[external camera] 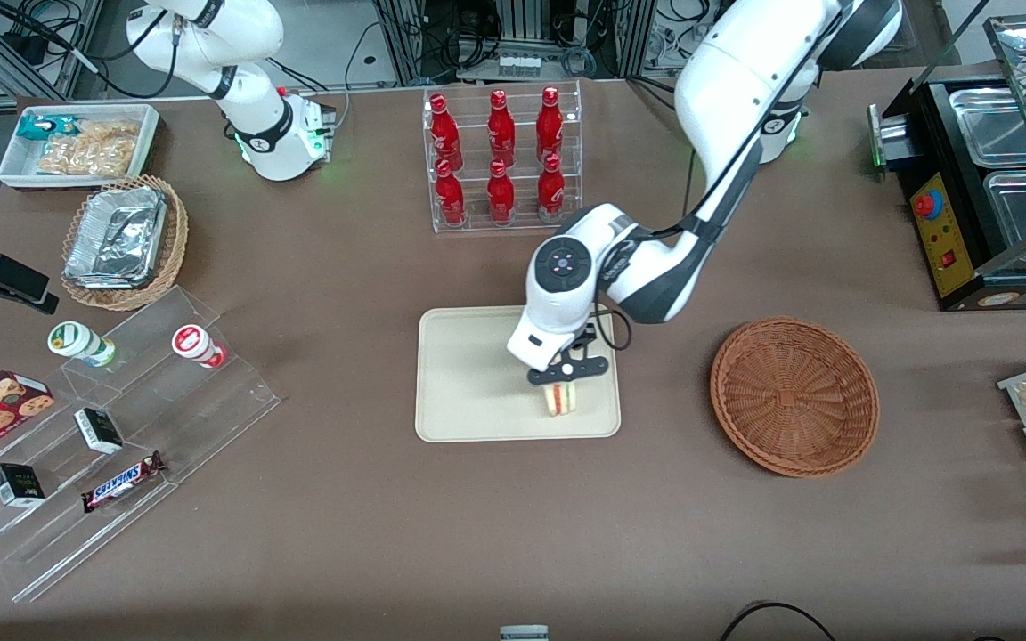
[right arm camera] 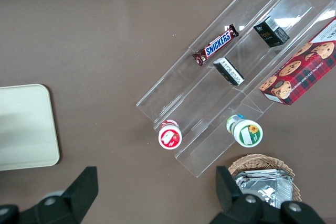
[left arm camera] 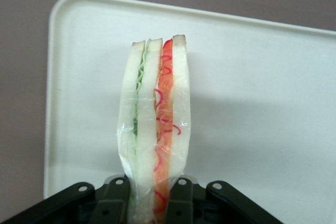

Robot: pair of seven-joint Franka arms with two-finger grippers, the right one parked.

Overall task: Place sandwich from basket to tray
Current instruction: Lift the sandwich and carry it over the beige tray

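The sandwich, a plastic-wrapped wedge of white bread with green and red layers, is held in the air above the cream tray, near the tray end closest to the basket. My left gripper is directly above it, fingers shut on the sandwich's upper end. The reddish-brown wicker basket sits empty on the table beside the tray, toward the working arm's end.
A clear rack of red bottles stands farther from the front camera than the tray. Acrylic steps with snacks, a foil-tray basket and a white snack bin lie toward the parked arm's end. A black food warmer stands at the working arm's end.
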